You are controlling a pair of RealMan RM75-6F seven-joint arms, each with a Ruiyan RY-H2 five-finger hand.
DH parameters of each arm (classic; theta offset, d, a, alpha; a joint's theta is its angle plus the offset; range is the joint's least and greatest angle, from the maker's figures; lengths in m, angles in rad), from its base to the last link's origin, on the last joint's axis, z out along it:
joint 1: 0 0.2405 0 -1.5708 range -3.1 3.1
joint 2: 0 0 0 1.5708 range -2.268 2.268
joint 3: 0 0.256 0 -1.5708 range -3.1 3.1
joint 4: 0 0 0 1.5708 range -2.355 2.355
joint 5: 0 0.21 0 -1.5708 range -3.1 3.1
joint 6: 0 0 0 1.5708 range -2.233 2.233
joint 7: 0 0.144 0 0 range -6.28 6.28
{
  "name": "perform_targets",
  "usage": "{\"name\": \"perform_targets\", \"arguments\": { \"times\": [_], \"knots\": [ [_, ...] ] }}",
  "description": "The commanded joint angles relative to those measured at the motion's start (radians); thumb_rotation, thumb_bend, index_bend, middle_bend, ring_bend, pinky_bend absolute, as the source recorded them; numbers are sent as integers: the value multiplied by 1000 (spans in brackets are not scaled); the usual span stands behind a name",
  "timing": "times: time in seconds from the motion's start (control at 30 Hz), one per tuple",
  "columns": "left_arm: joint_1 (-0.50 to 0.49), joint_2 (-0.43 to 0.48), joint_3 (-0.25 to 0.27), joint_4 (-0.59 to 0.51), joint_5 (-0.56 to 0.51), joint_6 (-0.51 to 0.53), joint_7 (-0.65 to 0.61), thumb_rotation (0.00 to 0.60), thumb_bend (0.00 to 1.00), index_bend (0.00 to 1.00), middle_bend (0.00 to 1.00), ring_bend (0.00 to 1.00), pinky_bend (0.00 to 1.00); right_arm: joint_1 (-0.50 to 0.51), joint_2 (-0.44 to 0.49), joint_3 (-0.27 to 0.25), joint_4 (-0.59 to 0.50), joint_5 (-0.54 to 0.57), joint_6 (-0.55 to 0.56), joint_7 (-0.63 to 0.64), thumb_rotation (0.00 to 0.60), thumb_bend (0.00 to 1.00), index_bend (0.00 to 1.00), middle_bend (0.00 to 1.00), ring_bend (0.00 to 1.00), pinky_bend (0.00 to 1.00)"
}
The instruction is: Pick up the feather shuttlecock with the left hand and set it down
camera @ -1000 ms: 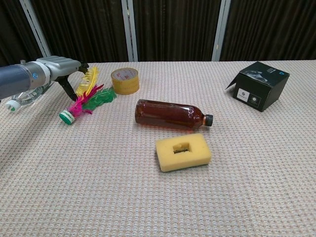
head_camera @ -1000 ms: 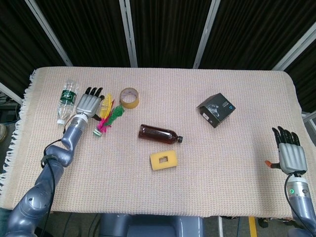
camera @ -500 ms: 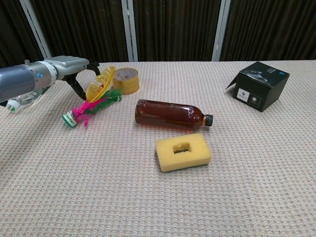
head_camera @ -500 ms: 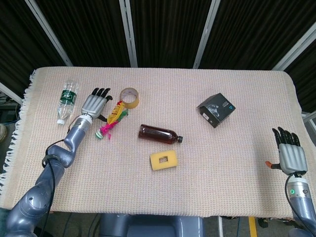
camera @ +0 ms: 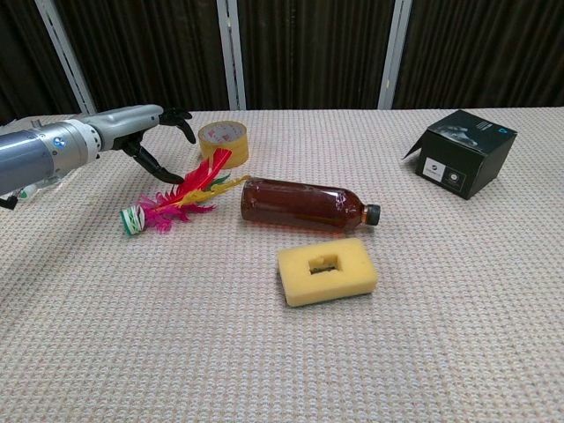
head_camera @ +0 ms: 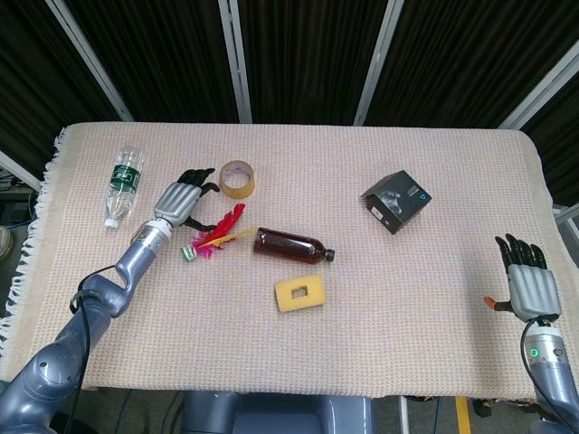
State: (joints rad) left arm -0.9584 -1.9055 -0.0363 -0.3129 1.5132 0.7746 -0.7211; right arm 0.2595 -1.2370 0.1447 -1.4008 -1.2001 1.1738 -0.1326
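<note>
The feather shuttlecock (camera: 176, 199) lay flat on the woven table cloth (camera: 264, 370), left of centre, its round base pointing left and its feather tips almost reaching the brown bottle (camera: 304, 204) to its right. The left hand (camera: 152, 132) was just beyond it, fingers spread and curved downward, clamped on nothing; one dark fingertip appeared to be at or very near the red feathers, though contact could not be confirmed. Judged from this, the shuttlecock was on the table and not in a grasp; whether a lift had been made could not be told. The right hand (head_camera: 527, 278) was at the near right edge, well apart from everything, fingers extended and empty.

Materials: the shuttlecock had soft red, pink, yellow and green feathers on a small green and white disc base. The cloth was coarse beige with a fringed left edge. The bottle was smooth amber plastic with a dark cap. A yellow sponge (camera: 327, 270) with a rectangular recess lay nearer. A tape roll (camera: 223, 143) sat behind the shuttlecock, and a black box (camera: 461, 152) at far right.
</note>
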Motion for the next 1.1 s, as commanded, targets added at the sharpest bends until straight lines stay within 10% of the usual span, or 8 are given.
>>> {"name": "perform_targets", "arguments": {
  "times": [0.03, 0.5, 0.9, 1.1],
  "knots": [
    [31, 21, -7, -53, -5, 52, -52, 504, 53, 261, 0, 0, 0, -1, 2, -2, -5, -6, 4, 2, 600, 70, 0, 0, 0, 0],
    [139, 11, -79, -220, -102, 157, 185, 504, 76, 348, 0, 0, 0, -5, 21, -17, -29, -36, 4, 31, 600, 70, 0, 0, 0, 0],
    [101, -146, -90, -48, -111, 94, 202, 506, 105, 394, 0, 0, 0, -11, 30, -22, -35, -46, 12, 45, 600, 70, 0, 0, 0, 0],
    [70, -210, -102, 7, -107, 100, 125, 500, 180, 591, 0, 0, 0, -8, 27, -24, -31, -43, 4, 43, 600, 70, 0, 0, 0, 0]
  ]
}}
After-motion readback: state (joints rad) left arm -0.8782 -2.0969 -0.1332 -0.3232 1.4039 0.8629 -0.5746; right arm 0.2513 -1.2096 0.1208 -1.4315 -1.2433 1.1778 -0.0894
